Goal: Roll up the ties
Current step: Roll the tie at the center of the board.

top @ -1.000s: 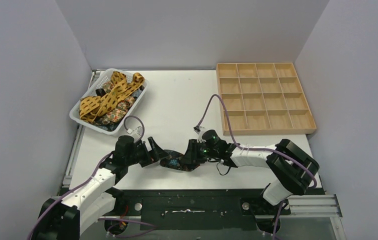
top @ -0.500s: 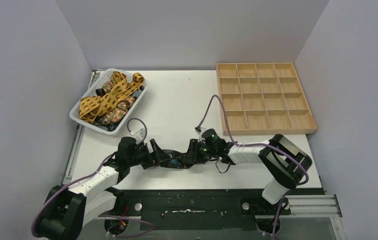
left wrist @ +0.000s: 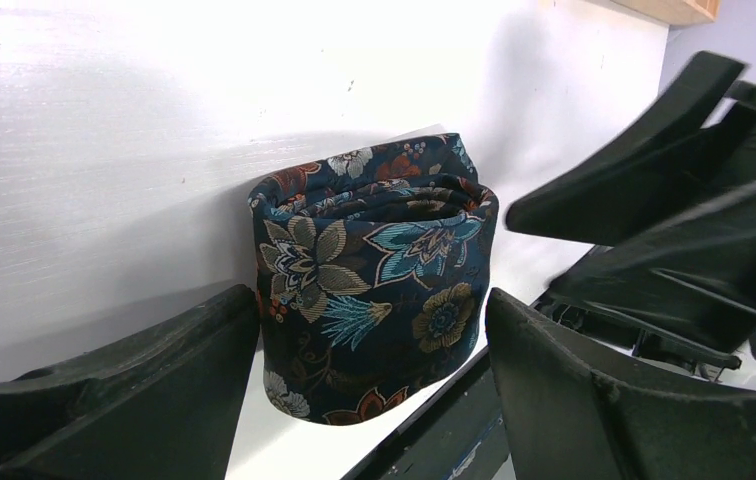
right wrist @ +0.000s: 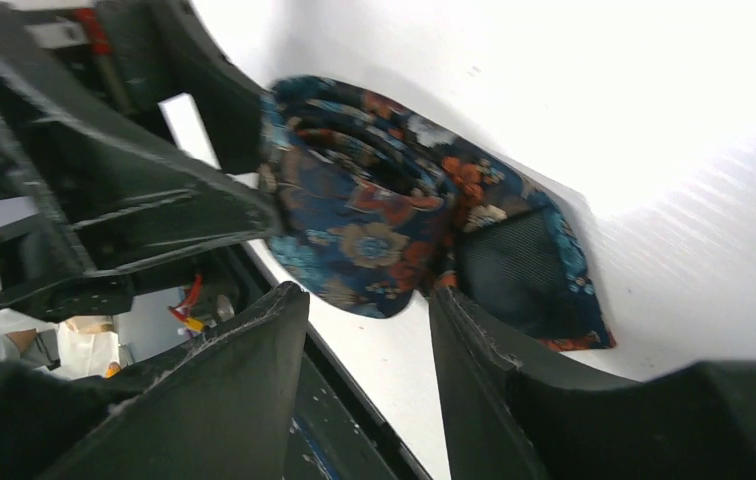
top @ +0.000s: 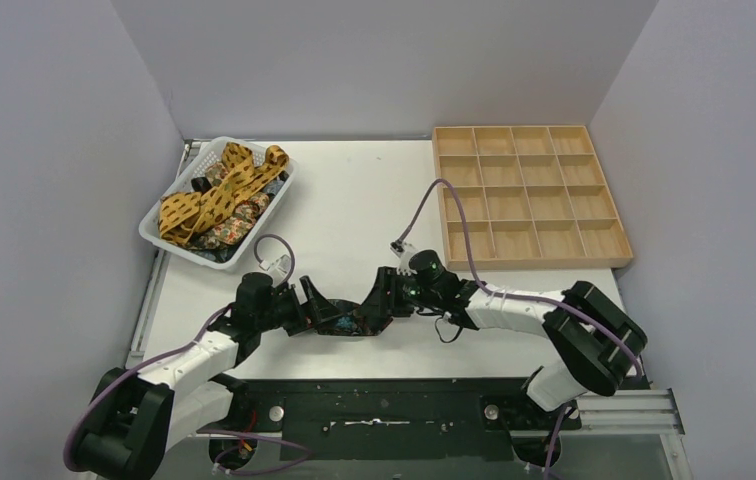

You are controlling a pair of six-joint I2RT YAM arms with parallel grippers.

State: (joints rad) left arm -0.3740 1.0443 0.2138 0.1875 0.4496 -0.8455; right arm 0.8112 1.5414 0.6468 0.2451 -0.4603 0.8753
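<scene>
A dark navy floral tie [left wrist: 374, 280], rolled into a coil, stands on edge on the white table near its front edge [top: 350, 322]. My left gripper [left wrist: 372, 300] is open wide, its fingers [left wrist: 154, 390] on either side of the roll and close against it. From the other side my right gripper [right wrist: 366, 295] faces the roll [right wrist: 354, 210]; it is open, with the roll just at its fingertips. The tie's loose end [right wrist: 524, 280], lining up, lies flat beside the right finger. In the top view the left gripper [top: 322, 308] and right gripper [top: 379, 298] meet at the roll.
A white basket [top: 154, 232] at the back left holds more ties, mustard-yellow spotted ones [top: 216, 195] over dark floral ones. A wooden tray with many compartments [top: 532, 264] sits at the back right. The dark front edge of the table runs just below the roll.
My left gripper has barely moved, and its fingers straddle the roll. The right gripper's jaws have widened and it has risen slightly.
</scene>
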